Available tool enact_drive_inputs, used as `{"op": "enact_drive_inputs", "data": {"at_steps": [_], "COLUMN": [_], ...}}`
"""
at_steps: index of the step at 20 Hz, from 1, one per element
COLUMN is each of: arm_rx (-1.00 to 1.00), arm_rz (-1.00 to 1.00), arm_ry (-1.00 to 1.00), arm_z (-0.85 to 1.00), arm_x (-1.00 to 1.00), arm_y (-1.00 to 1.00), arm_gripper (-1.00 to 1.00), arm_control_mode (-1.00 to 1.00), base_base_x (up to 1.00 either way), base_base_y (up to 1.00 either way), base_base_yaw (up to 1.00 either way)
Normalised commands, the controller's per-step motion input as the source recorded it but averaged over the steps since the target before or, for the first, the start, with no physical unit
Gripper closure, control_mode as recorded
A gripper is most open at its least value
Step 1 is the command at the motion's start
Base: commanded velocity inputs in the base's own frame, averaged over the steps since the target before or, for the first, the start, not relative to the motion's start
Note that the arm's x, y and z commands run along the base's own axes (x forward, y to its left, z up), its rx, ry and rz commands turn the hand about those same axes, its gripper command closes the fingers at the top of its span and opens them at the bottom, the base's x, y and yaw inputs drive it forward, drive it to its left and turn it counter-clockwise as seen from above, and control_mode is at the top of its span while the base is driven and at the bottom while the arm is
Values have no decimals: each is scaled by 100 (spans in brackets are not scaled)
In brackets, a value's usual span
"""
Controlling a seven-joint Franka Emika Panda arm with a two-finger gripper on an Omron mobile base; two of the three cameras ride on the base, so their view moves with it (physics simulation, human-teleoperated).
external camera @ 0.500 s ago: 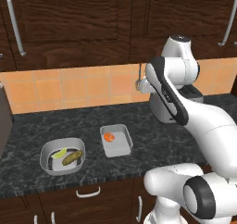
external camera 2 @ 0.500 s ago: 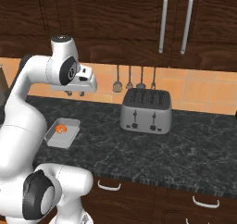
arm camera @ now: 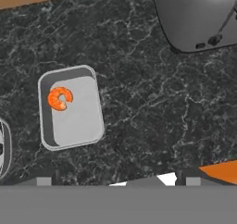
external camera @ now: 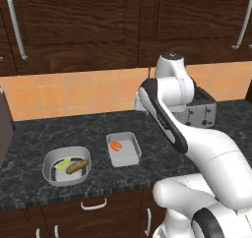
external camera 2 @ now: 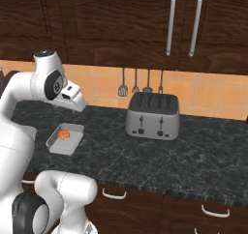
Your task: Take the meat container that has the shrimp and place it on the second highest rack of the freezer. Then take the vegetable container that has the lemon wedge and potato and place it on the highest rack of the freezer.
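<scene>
One shrimp (arm camera: 60,99) far from jaws.

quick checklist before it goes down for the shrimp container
1. Right target: the rectangular container holds the shrimp; the round container holds the lemon wedge and potato. Ok.
2. Container sits flat on the counter, apart from the round one. Ok.
3. Space around it: toaster stands well to the side. Ok.
4. Gripper centred over the container: in the hand view it lies off to the left. Not ok.
5. Gripper open: cannot tell.
6. Freezer racks ready: cannot tell.
</scene>
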Motion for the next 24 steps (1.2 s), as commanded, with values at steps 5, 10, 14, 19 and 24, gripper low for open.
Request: {"op": "enact_drive_inputs", "data": {"at_steps": [5,10,14,19,24], "arm_rx": [13,6,1,14,12], "arm_rz": [-53,-42,-28,-32,-33], "arm_ry": [0,0,0,0,0], "arm_z": [-47,-26,-12,-38,-43], "arm_x": [-16,0,12,1,6], "arm_y": [53,27,11,10,36], "arm_gripper": [-100,-100,-100,-100,-100], "arm_control_mode": [-100,-100,-100,-100,-100], "base_base_x": [0,0,0,0,0], "base_base_y": [0,0,0,0,0], "base_base_yaw": [0,0,0,0,0]}}
